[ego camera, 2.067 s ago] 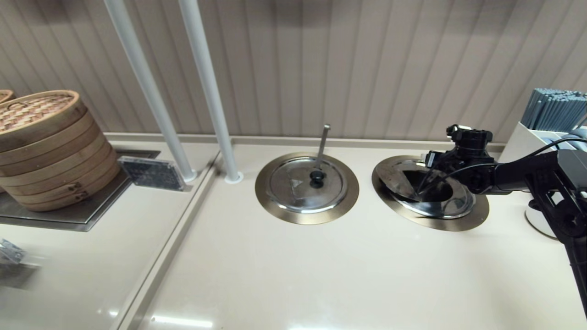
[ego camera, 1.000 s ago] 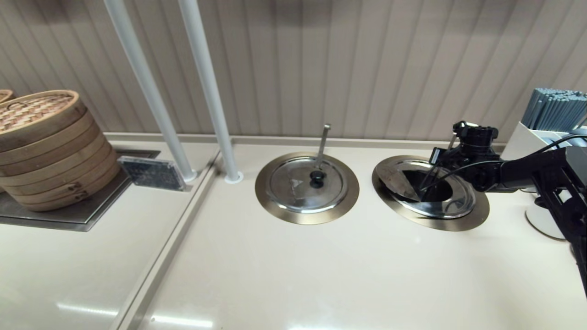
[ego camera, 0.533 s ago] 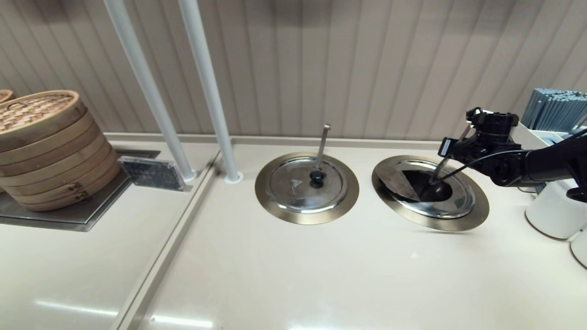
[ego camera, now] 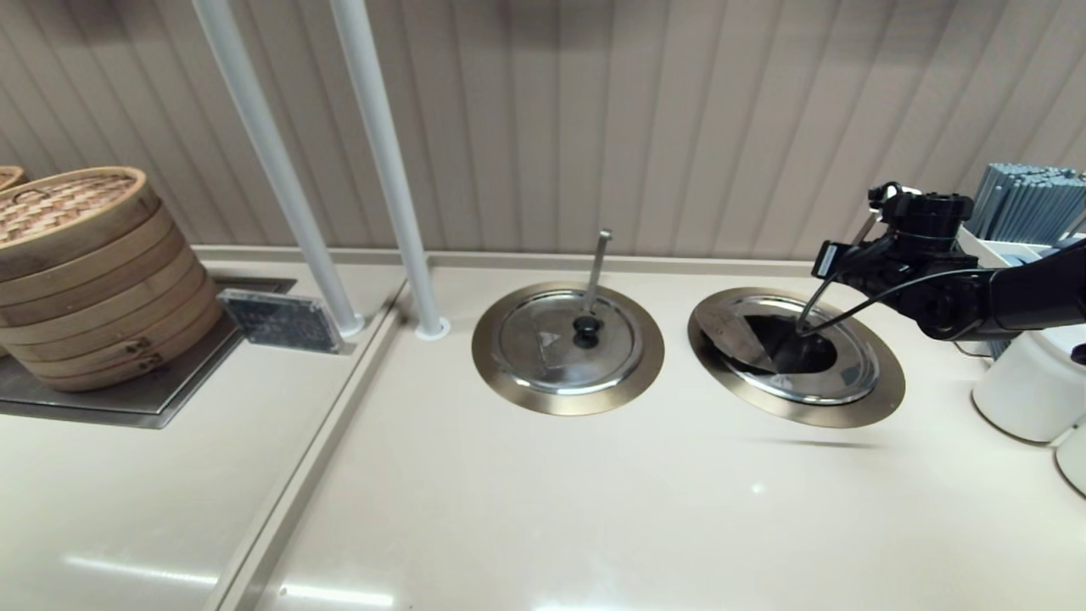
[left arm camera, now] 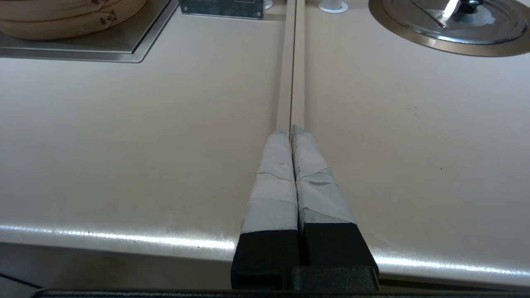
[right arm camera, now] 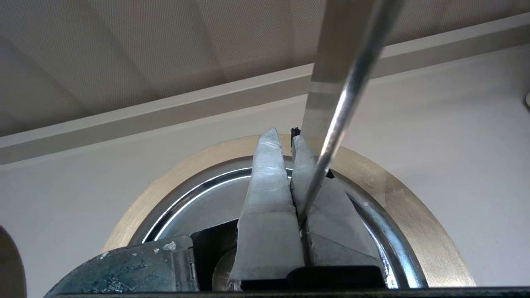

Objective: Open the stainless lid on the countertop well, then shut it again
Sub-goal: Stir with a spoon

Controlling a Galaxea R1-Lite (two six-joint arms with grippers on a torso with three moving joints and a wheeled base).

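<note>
The stainless lid (ego camera: 836, 373) lies in the countertop well, ringed by the bronze collar (ego camera: 882, 403). A hinged flap (ego camera: 736, 333) of the lid is folded back to the left, leaving a dark wedge-shaped opening (ego camera: 785, 350). I cannot see its black knob. My right gripper (ego camera: 806, 321) (right arm camera: 283, 132) hangs above the well's right side. It is shut, with the slanting ladle handle (right arm camera: 331, 136) pinched between its fingers. My left gripper (left arm camera: 291, 129) is shut on nothing, low over the counter's front edge and out of the head view.
The twin lid (ego camera: 543, 361) with an upright ladle handle (ego camera: 598, 263) sits to the left. Bamboo steamers (ego camera: 85, 271) stand far left, and two white poles (ego camera: 382, 161) rise behind. A chopstick holder (ego camera: 1022, 208) and a white cup (ego camera: 1022, 395) stand close to my right arm.
My right gripper has moved right and upward from over the well's middle, and the ladle handle has swung with it. The lid has stayed put.
</note>
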